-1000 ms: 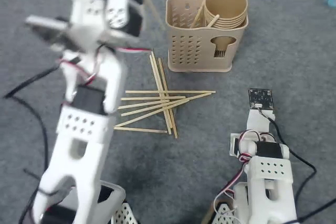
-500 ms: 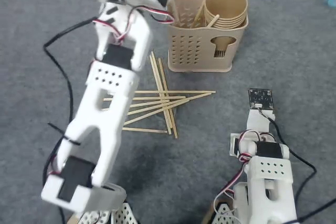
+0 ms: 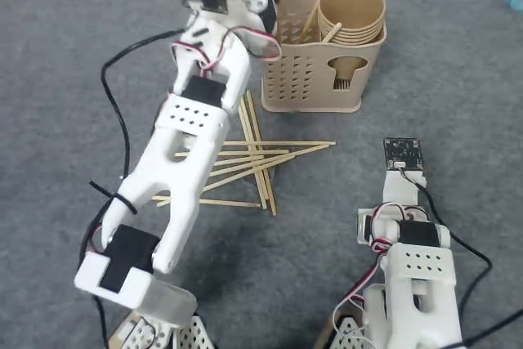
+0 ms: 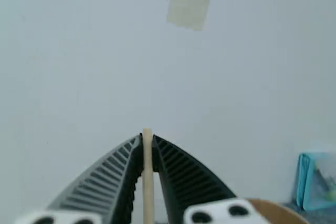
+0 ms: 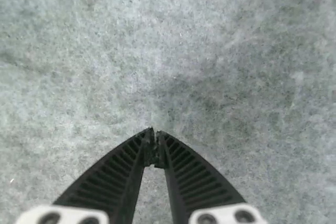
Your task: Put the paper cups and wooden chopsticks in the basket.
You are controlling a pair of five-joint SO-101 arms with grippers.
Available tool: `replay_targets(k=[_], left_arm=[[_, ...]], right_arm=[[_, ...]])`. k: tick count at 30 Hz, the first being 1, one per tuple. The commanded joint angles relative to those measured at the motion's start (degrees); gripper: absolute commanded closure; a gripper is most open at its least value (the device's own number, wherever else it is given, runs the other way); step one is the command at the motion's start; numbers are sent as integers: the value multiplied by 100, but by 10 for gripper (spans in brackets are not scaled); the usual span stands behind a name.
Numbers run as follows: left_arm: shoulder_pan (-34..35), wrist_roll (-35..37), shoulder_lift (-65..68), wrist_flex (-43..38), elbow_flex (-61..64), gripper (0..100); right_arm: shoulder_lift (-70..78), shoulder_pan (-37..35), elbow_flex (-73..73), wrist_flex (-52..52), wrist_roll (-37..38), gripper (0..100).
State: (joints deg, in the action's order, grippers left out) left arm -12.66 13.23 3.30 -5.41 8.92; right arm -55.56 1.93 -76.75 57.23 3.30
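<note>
High view: the basket (image 3: 310, 79) stands on the carpet (image 3: 458, 104). Stacked cups (image 3: 352, 7) sit in its right compartment, and sticks lean inside beside them. Loose chopsticks (image 3: 253, 157) lie crossed on the carpet just in front of the basket, toward its left. The left arm (image 3: 196, 120) stretches over them, with its wrist at the basket's left rim. The right arm (image 3: 413, 259) sits well apart from the basket.

Left wrist view: the left gripper (image 4: 147, 139) is clamped on one chopstick (image 4: 148, 192), facing a wall (image 4: 79, 51).

Right wrist view: the right gripper (image 5: 153, 136) has its jaws closed and empty over the carpet.
</note>
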Motion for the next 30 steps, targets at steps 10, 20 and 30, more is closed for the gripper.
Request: replay_targets(k=[10, 20, 30], left_arm=[[-290, 0, -53, -1415, 1745, 988], [-229, 598, -633, 290, 1464, 735], [571, 615, -2936, 2338, 1244, 909]], right_arm=[[-119, -22, 70, -31, 123, 990], [-119, -13, 70, -31, 123, 990], [-119, -22, 70, -31, 123, 990]])
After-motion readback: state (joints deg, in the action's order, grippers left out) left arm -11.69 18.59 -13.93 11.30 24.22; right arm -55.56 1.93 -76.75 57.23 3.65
